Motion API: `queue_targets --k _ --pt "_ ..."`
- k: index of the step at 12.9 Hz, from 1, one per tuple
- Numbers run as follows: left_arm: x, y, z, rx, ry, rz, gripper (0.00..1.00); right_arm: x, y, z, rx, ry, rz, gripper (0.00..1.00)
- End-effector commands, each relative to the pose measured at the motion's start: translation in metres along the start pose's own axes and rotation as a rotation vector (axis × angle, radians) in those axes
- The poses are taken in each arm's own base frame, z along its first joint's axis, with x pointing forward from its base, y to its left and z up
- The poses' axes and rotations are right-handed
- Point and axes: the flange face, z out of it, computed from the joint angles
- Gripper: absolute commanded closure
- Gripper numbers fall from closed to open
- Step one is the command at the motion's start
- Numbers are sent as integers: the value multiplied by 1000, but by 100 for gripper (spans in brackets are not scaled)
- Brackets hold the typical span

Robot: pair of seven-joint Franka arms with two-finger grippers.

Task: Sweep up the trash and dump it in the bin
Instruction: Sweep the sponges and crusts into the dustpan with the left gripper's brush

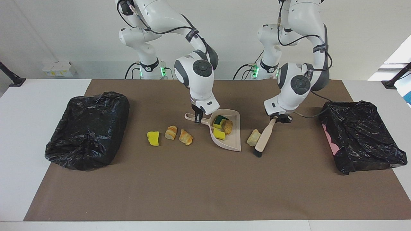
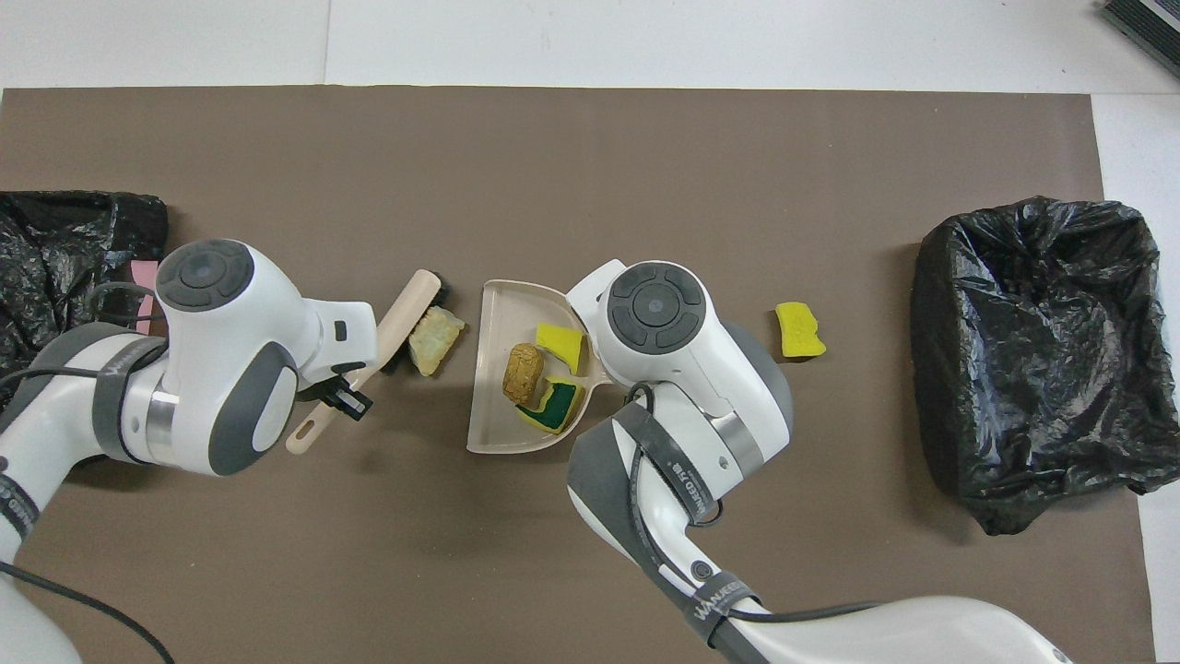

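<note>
Seven light, squashy scraps: three in the dustpan [image 1: 231, 141] held by the right gripper [image 1: 198, 119], and the left gripper [image 1: 278, 118], clamped on the brush [image 1: 264, 138], nudges a pale chunk [image 1: 253, 137] beside it.

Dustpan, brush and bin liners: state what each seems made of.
Dustpan: probably moulded plastic, smooth matte beige.
Brush: beige handle, likely plastic; black bristles, probably synthetic.
Bin liners: thin plastic film, black, crinkled and glossy.

Trash [image 1: 186, 137] scraps, three in dustpan [image 1: 236, 141], four on mat.
</note>
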Motion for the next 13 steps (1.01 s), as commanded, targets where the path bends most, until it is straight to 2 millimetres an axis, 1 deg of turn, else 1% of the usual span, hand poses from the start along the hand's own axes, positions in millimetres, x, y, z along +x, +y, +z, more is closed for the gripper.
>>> queue_targets --k 1,2,3,5,6,7,8,10,13 --pt "-13 56 9 -25 -5 18 100 -10 0 2 7 -25 31 100" --pt "-14 73 9 -26 -9 16 100 -15 1 4 12 -29 38 100" --pt "-12 87 10 -38 -7 21 100 -14 0 4 14 -31 32 100" --pt "-4 110 7 -124 18 -107 100 -14 0 2 14 -29 17 100" --pt "0 117 5 -126 23 -178 100 -15 1 3 16 -31 1 100" --pt "4 121 1 -125 32 -255 100 -16 0 3 22 -34 -22 100" --pt "6 120 0 -127 30 -331 100 -17 1 2 22 -31 -42 100" --pt "7 118 -2 -128 18 -433 100 -28 8 -6 20 -17 -95 100" --pt "15 120 -13 -110 33 -599 100 -42 13 -19 22 -11 -154 100"
